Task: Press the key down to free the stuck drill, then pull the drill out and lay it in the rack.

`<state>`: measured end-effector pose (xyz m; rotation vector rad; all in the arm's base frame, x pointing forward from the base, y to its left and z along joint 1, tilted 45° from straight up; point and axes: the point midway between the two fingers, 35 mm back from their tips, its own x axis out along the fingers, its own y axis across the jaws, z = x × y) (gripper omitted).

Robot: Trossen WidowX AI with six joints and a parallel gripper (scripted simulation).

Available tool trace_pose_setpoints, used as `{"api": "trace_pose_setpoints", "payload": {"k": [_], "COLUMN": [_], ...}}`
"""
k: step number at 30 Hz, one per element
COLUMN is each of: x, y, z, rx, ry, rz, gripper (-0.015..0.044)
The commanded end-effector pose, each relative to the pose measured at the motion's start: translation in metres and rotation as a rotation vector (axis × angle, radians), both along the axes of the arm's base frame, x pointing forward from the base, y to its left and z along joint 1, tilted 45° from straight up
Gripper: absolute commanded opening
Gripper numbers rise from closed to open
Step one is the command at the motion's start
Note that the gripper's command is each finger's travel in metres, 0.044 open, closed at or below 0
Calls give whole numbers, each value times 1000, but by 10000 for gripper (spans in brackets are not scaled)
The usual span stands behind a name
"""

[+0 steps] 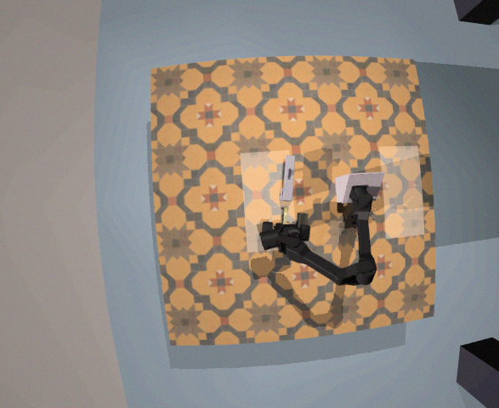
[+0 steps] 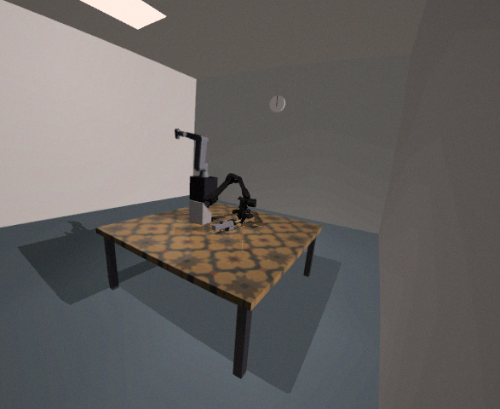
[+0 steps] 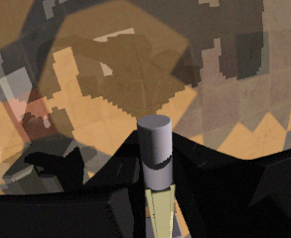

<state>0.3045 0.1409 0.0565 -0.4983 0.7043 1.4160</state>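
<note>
The long grey holder [image 1: 287,178] [image 2: 221,226] lies on the patterned table. A small dark mark, possibly the key or its slot, shows on its top in the top view; the key's position cannot be told. My gripper [image 1: 284,225] [image 2: 242,220] [image 3: 147,135] is shut on the drill, low over the table. The drill's yellow part [image 1: 285,214] [image 3: 161,213] reaches from the fingers toward the holder, and its grey round end [image 3: 155,136] sticks out past the fingertips. Whether its inner tip is still inside the holder cannot be told.
The light grey arm base [image 1: 359,182] [image 2: 199,212] stands to the right in the top view, with my black arm curving from it. Pale light patches and arm shadows fall on the table [image 1: 214,307] [image 2: 237,259].
</note>
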Motion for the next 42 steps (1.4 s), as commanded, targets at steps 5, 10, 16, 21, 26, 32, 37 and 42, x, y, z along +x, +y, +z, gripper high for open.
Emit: {"api": "trace_pose_setpoints", "payload": {"k": [5, 10, 16, 21, 26, 32, 37, 42], "x": [0, -1, -2, -2, -3, -3, -4, -4], "y": [-3, -4, -6, -7, -8, -9, -11, -12], "z": [3, 4, 5, 6, 7, 8, 9, 10], "rx": [-3, -3, -3, -3, -3, -3, -3, -3], "ry": [-4, -4, -4, -4, -4, -4, -4, -4], "rz": [-4, -4, -4, -4, -4, -4, -4, -4], "gripper": [0, 0, 0, 0, 0, 0, 0, 0]}}
